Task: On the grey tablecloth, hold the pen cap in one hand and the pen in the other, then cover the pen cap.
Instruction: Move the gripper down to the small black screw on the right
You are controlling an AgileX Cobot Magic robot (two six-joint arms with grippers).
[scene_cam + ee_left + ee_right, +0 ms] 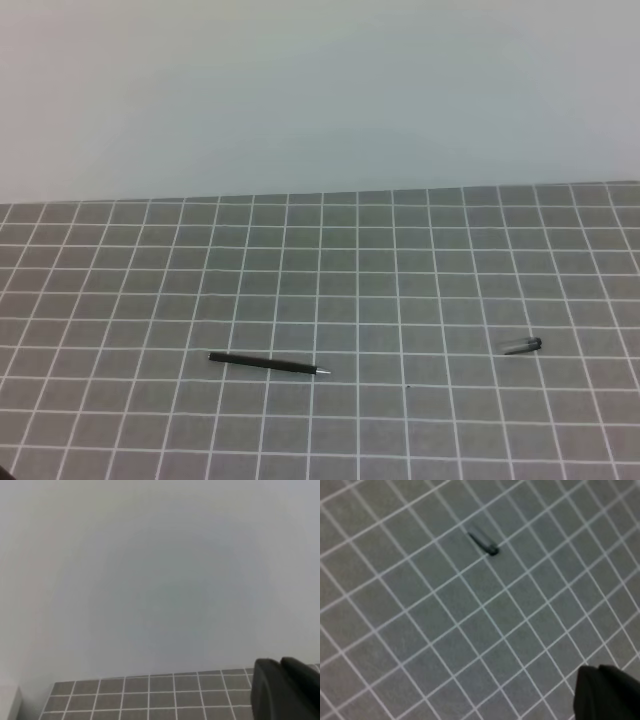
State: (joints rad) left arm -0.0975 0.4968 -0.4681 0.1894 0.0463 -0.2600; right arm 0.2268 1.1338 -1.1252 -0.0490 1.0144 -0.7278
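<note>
Both wrist views cut the grippers off at the lower right corner: only a dark edge of the left gripper (285,690) and the right gripper (607,692) showed. The cap (483,543) looked blurred there.

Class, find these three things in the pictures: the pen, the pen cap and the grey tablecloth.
pen (268,362): exterior high view, middle of its black barrel.
pen cap (522,346): exterior high view, middle of the short tube.
grey tablecloth (420,250): exterior high view, a bare grid square behind both things.
</note>
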